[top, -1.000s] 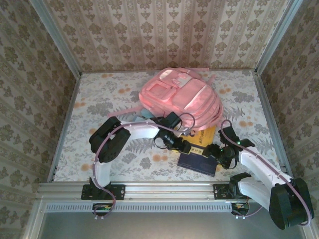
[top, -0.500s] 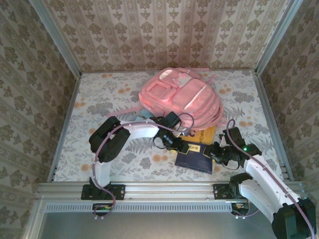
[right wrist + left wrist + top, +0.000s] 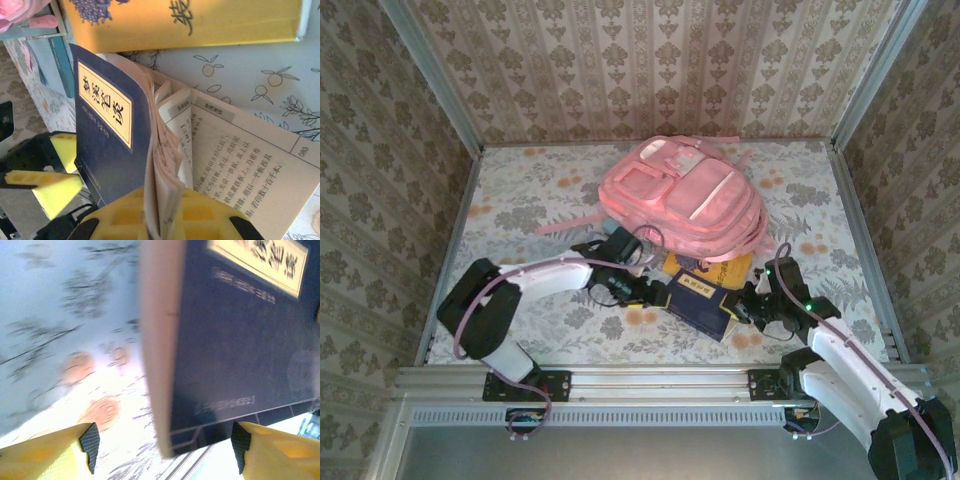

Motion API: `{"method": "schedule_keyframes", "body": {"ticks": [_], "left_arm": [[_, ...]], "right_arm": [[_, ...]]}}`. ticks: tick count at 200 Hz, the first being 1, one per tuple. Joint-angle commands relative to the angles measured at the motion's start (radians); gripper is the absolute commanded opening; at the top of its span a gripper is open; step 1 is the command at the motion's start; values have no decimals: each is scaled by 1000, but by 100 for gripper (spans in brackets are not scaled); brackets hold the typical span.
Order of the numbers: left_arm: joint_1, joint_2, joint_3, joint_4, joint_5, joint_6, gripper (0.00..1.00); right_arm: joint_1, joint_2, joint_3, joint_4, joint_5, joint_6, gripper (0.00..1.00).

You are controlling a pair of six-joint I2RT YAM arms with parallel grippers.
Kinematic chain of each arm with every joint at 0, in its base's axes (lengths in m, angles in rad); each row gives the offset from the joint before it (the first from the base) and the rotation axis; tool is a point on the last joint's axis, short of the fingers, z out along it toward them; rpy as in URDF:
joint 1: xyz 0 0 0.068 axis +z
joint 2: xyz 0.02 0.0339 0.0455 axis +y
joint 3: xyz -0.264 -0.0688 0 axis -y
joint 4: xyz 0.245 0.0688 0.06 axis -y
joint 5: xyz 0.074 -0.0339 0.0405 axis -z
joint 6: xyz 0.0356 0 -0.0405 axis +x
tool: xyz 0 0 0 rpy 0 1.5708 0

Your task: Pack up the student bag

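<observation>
The right gripper [image 3: 748, 308] is pressed together on the navy book [image 3: 700, 298], pinching it at the page edge nearest its own tips. In the wrist view pages fan up out of the yellow fingers [image 3: 125, 215]. The front cover stands off to the claw's left and one printed page lies flat to its right. Judged reason: it caught only part of the page block, so the book gapes open instead of sitting as one closed slab.

The left gripper [image 3: 642, 290] is spread wide with nothing in it. The book's other end sits just ahead of its tips, the page edge and dark cover running away from the pads [image 3: 90, 445]. Neither pad is touching, as far as can be told. It looks placed there to steady or take over that end, but that is a guess.

The yellow book [image 3: 185, 20] lies flat beyond the right claw's tips, past the navy book, on the flowered table [image 3: 520, 210]. The student bag [image 3: 680, 195] lies flat farther ahead of both claws, behind the two books. Its near edge lies over the far part of the yellow book. No opening in the bag can be made out.

Packing is judged early, with both books outside the bag. Risk: pages may tear or slip from the thin pinch if the book is lifted this way.
</observation>
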Motion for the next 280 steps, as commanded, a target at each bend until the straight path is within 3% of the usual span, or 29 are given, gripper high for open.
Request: {"method": "schedule_keyframes", "body": {"ticks": [1,33,65,98,158,202,210,216,232,250,280], "left_arm": [[58,-82,-87,100,7,-186,75],[108,-174,-197,277,-24,-389,78],[96,-155,-282,545,-43,-602,76],[60,-133,-300,659,-94,-688,72],[32,-65,-302,779,-98,-762,42],[39,-91,-302,792,-92,-771,10],[45,-111,-304,782,-91,-767,5],[50,-135,-303,755,-100,-758,0],[55,-254,-278,600,-146,-700,0],[70,-395,-202,386,-190,-589,0],[131,-543,-56,151,-214,-413,0]], "right_arm": [[35,-27,-38,155,34,219,0],[80,-16,-73,251,89,316,0],[146,-14,-80,277,162,355,0],[168,-13,-101,314,185,383,0],[197,-12,-109,343,211,411,0],[208,-12,-82,291,232,395,0],[208,-11,-63,258,237,375,12],[208,-11,-34,209,244,349,29],[208,-9,75,50,283,248,56],[208,5,200,-95,332,129,69],[209,70,381,-224,374,-51,75]]}}
